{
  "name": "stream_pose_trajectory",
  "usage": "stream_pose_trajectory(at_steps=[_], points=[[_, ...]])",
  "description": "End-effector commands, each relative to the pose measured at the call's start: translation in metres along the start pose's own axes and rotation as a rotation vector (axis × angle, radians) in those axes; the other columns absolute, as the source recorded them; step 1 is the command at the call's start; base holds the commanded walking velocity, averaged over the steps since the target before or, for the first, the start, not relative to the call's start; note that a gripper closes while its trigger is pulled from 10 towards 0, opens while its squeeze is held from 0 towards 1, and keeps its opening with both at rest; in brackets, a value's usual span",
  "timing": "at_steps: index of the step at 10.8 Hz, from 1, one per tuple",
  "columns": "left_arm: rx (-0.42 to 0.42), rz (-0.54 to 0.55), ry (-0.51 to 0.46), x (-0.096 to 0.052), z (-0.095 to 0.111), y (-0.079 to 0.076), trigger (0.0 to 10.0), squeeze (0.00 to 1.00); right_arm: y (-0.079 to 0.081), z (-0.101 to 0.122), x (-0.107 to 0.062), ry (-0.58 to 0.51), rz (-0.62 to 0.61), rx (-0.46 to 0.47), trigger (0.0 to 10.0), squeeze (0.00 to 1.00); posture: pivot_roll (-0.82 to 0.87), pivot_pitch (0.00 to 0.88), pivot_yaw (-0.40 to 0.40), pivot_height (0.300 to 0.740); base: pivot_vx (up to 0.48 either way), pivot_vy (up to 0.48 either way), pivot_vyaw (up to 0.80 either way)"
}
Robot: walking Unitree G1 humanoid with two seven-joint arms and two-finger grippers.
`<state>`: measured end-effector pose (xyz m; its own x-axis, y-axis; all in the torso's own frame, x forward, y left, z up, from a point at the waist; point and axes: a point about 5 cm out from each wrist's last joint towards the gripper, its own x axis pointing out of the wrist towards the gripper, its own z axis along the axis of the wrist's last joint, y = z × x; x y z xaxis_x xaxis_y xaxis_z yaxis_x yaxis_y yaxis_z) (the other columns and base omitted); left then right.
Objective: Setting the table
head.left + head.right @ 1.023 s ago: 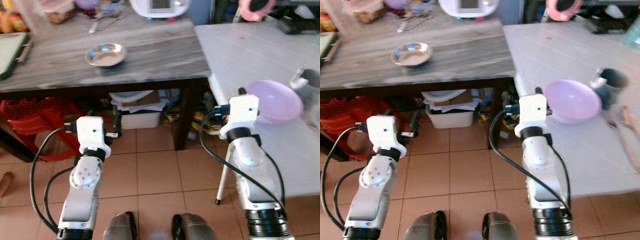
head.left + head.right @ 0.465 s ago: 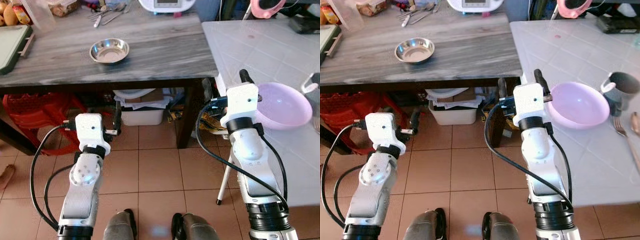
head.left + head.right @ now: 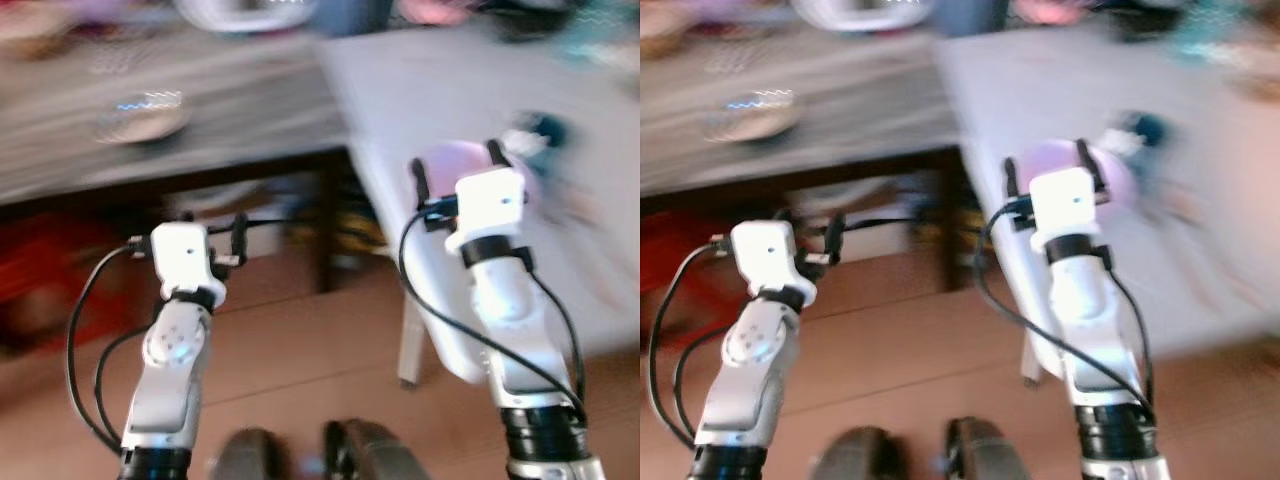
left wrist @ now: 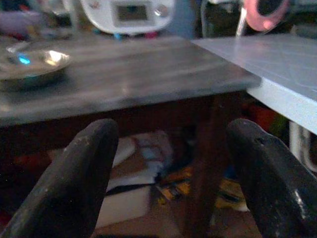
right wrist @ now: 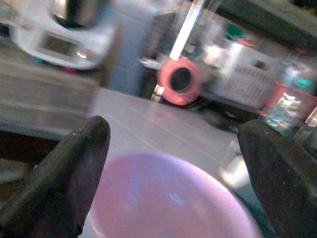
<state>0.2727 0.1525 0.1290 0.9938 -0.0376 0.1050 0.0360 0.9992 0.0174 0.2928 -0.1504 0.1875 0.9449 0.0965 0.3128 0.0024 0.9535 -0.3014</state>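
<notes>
1. On the white table [image 3: 1200,190], near its edge on my side, I see the pink-purple bowl [image 5: 168,198] sitting just ahead of my right gripper [image 5: 173,144].
2. That gripper's two black fingers [image 5: 64,178] are spread wide with nothing between them; the bowl lies in the gap's line of sight, but I cannot tell whether either finger touches its rim.
3. Beside the bowl, farther out on the white table, there is a dark, blurred shape [image 3: 535,135] that I cannot identify.
4. My left gripper [image 4: 173,173] is held in front of the grey wooden table [image 4: 138,74], a little above the height of its top, with its fingers [image 4: 74,178] also well apart and empty.
5. A small metal bowl [image 4: 29,62] rests on that grey table, well apart from the pink-purple one.
6. At the back of the grey table stands a white appliance with a small screen [image 4: 129,12].
7. A round pink object [image 5: 181,79] shows beyond the white table's far edge.
8. Both head views are heavily smeared, so finer detail on either table escapes me.
9. Below, I see brown tiled floor [image 3: 330,370] and a white bin [image 4: 124,203] under the grey table.
</notes>
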Motion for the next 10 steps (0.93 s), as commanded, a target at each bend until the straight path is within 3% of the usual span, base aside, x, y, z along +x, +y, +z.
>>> stream_pose_trajectory(at_steps=[1,4,6,10], points=[[-0.002,0.010,0.007,-0.0019,-0.0010,0.0037,10.0,0.00,0.0036,0.0043,0.0000,-0.021,0.022,-0.001,10.0,0.00,-0.07,0.145,0.014,0.740,0.000,-0.368,0.00],[0.000,0.011,0.003,-0.0017,-0.0005,0.0035,10.0,0.00,0.0049,0.0047,0.0000,-0.025,0.032,-0.005,10.0,0.00,-0.07,0.144,0.013,0.740,0.000,-0.384,0.00],[0.020,0.007,-0.002,-0.0015,0.0008,0.0038,10.0,0.00,0.0054,0.0064,0.0005,-0.036,0.037,0.013,10.0,1.00,-0.07,0.145,0.016,0.740,0.157,-0.366,0.00],[0.031,0.011,0.010,-0.0025,-0.0012,0.0048,10.0,0.00,0.0095,0.0058,-0.0015,-0.034,0.051,0.012,10.0,1.00,-0.07,0.149,0.022,0.740,0.400,-0.068,0.00]])
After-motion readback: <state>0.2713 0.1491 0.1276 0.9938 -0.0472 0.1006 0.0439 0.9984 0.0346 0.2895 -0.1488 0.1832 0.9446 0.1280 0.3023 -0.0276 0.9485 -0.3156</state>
